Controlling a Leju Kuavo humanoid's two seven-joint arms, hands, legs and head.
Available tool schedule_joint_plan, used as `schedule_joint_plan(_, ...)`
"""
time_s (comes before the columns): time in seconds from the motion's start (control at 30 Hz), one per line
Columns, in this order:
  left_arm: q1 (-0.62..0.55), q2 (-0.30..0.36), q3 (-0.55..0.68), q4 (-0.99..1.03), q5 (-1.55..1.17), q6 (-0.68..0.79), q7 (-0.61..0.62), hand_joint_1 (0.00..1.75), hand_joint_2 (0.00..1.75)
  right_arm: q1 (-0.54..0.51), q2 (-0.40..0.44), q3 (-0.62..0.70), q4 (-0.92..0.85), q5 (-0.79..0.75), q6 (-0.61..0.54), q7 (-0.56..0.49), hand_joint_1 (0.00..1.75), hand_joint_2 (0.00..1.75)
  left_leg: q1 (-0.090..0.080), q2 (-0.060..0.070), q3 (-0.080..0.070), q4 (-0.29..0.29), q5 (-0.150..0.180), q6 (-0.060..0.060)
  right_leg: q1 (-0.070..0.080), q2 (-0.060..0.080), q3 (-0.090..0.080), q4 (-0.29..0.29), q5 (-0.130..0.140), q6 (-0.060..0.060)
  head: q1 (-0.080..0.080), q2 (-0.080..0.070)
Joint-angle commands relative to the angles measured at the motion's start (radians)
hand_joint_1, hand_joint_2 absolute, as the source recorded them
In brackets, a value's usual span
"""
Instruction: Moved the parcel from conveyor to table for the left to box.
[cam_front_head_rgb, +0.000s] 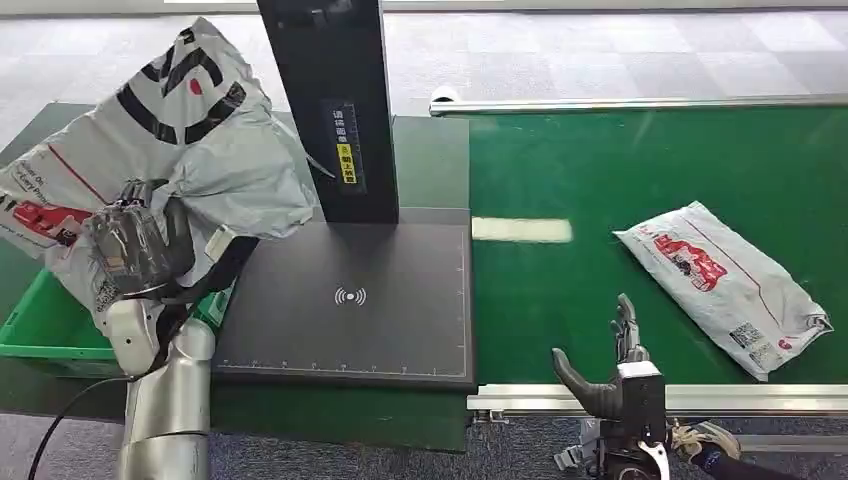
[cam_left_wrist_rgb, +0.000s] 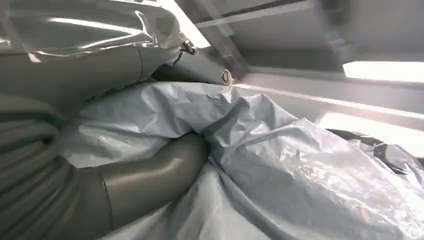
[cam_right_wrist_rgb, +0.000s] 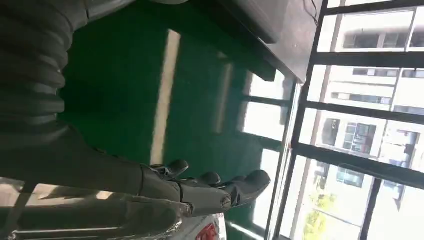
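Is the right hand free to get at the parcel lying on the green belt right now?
Probably yes. The right hand is open at the belt's near edge, and the parcel lies flat on the conveyor belt just beyond it, toward the robot's right, with only bare belt between them.

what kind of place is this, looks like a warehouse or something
Probably a parcel sorting station: a green conveyor belt carries a mailing bag, a dark scanning pad stands beside it, and a green bin waits at the left.

grey parcel (cam_front_head_rgb: 200, 130) with black stripes, green conveyor (cam_front_head_rgb: 600, 170), green bin (cam_front_head_rgb: 40, 325)
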Motion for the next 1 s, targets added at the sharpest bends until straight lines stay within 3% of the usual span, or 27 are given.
schedule_joint_plan(0.03,-0.082,0.11,0.079,0.296,0.045,0.006,0.089,1.75,1.75,-0.003,0.0,0.01,-0.011,0.005,-0.007,0.015,0.0,1.75,0.0,0.001,-0.001,-0.002,0.002,0.0,0.0,0.002,-0.001,-0.001,0.002,-0.001,0.0,0.0)
schedule_joint_plan(0.1,-0.105,0.142,-0.033,0.418,0.296,-0.079,0.09,1.75,1.75,-0.006,-0.007,0.011,-0.011,0.007,-0.008,0.021,0.0,1.75,-0.001,-0.001,0.0,-0.002,0.002,0.001,-0.001,-0.001,0.0,-0.001,0.001,0.0,-0.001,0.0)
schedule_joint_plan(0.27,-0.091,0.149,-0.098,0.439,0.703,-0.145,-0.033,1.75,1.75,-0.031,-0.009,0.023,0.013,0.011,0.007,0.029,0.0,1.75,0.0,-0.001,-0.002,0.0,0.002,0.001,0.0,-0.001,-0.001,-0.001,0.001,0.0,0.0,0.0)
schedule_joint_plan(0.47,-0.079,0.18,-0.117,0.438,0.927,-0.183,-0.113,1.75,1.75,-0.05,-0.026,0.046,0.052,0.004,0.01,0.029,0.0,1.75,0.0,0.0,-0.001,-0.001,0.002,0.0,0.0,0.0,-0.001,-0.001,0.002,-0.001,0.0,0.0)
schedule_joint_plan(0.6,-0.063,0.172,-0.094,0.382,1.119,-0.29,-0.179,1.75,1.75,-0.07,-0.033,0.061,0.083,-0.005,0.01,0.023,0.0,1.75,0.0,0.0,-0.001,-0.001,0.001,0.0,0.0,0.0,-0.001,-0.001,0.001,0.0,0.0,0.0)
schedule_joint_plan(0.8,-0.064,0.181,-0.078,0.361,1.256,-0.192,-0.242,1.75,1.75,-0.08,-0.031,0.077,0.089,-0.013,0.006,0.022,0.0,1.75,0.0,0.001,-0.001,-0.001,0.001,0.001,0.0,0.001,-0.001,-0.001,0.001,0.0,0.0,0.0)
schedule_joint_plan(0.83,-0.064,0.18,-0.067,0.359,1.26,-0.165,-0.256,0.33,1.75,-0.08,-0.03,0.077,0.088,-0.013,0.007,0.022,0.0,1.75,0.0,0.001,-0.002,-0.001,0.002,0.001,0.0,0.001,-0.001,-0.002,0.002,0.0,0.0,0.0)
schedule_joint_plan(0.87,-0.065,0.186,-0.054,0.361,1.221,-0.04,-0.315,0.0,1.75,-0.078,-0.027,0.079,0.086,-0.013,0.005,0.022,0.0,1.75,0.0,0.0,-0.001,0.0,0.001,0.0,0.0,0.0,0.0,-0.001,0.001,0.0,0.0,0.0)
schedule_joint_plan(0.93,-0.067,0.083,0.255,0.186,0.809,0.006,-0.369,0.0,1.75,-0.078,-0.022,0.089,0.088,-0.013,0.004,0.022,0.0,1.75,0.0,0.001,-0.001,0.0,0.001,0.0,0.0,0.001,0.0,0.0,0.001,0.0,0.0,0.0)
schedule_joint_plan(1.0,-0.041,0.033,0.378,-0.06,0.539,0.006,-0.369,0.0,1.75,-0.088,-0.015,0.1,0.104,-0.011,0.001,0.02,0.0,1.75,0.0,0.004,-0.002,-0.001,0.001,0.001,0.0,0.004,-0.002,-0.001,0.002,0.0,0.0,0.0)
